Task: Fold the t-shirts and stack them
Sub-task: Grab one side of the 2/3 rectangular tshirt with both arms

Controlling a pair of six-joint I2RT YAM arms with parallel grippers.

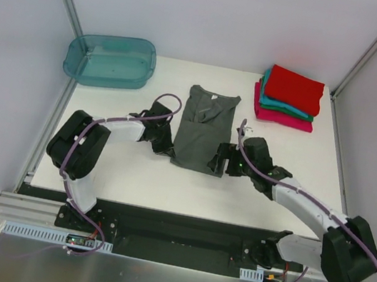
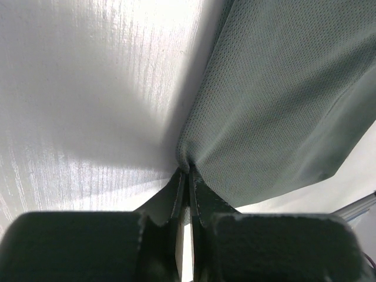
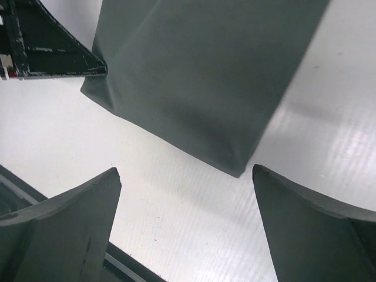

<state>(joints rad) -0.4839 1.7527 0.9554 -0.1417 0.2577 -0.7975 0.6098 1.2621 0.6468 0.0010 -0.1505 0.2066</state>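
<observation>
A dark grey t-shirt lies folded lengthwise in the middle of the table, neck toward the back. My left gripper is at its near left edge, shut on a pinch of the grey cloth; the jaws meet on the hem. My right gripper stands open at the shirt's near right corner, with the corner just ahead of the gap between its fingers and only bare table between them. Red, teal and magenta folded t-shirts sit stacked at the back right.
A translucent teal tub stands at the back left corner. Metal frame posts rise at the table's back corners. The left gripper's finger shows at the top left of the right wrist view.
</observation>
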